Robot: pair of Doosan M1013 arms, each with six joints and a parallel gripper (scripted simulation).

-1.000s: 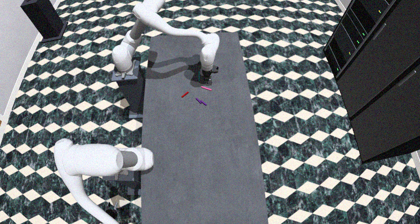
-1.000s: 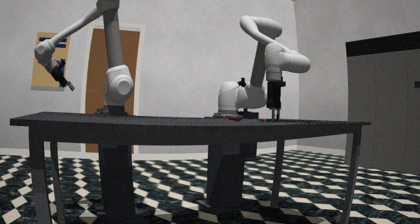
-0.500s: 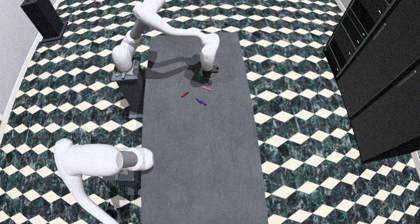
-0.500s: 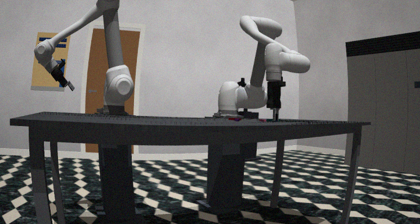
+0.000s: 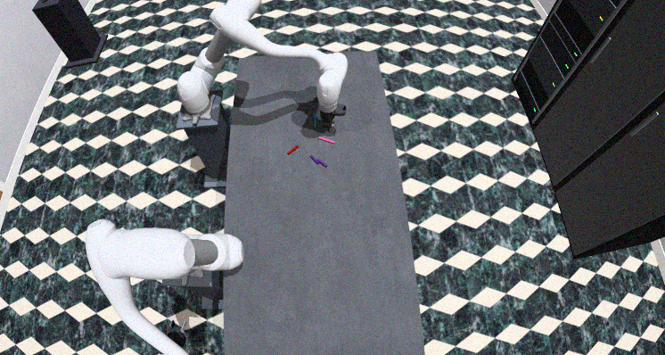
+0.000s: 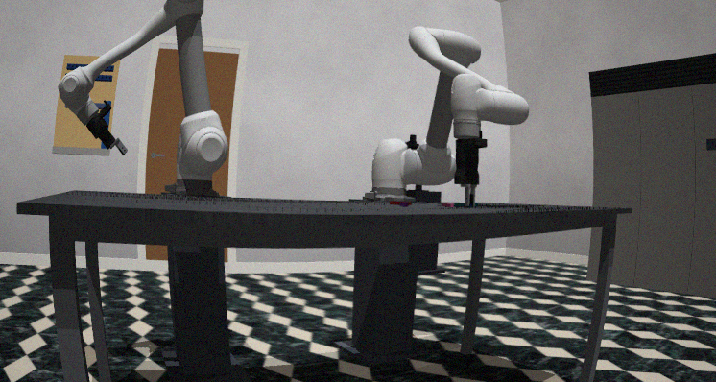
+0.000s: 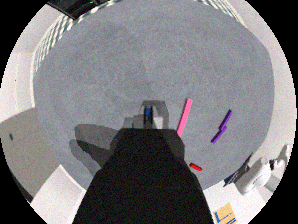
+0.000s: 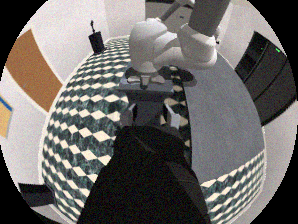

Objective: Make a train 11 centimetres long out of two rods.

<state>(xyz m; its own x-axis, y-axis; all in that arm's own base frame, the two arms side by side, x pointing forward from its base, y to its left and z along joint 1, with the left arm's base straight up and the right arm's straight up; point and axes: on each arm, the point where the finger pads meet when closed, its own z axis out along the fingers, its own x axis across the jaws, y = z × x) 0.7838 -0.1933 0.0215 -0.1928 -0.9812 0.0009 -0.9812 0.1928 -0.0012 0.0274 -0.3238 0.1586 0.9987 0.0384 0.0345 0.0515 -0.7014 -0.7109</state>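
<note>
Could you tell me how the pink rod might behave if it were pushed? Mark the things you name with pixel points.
The pink rod (image 5: 326, 139) (image 7: 184, 117) looks straight and stiff, so it would probably move as one piece. Lying flat, it seems unlikely to tip; pushed near one end, it might swivel.

A pink rod and a red rod lay flat, apart. Two purple rods, one and another, lay offset side by side, ends overlapping. A turquoise rod showed beyond the pink one; a small blue rod sat between fingertips.
</note>
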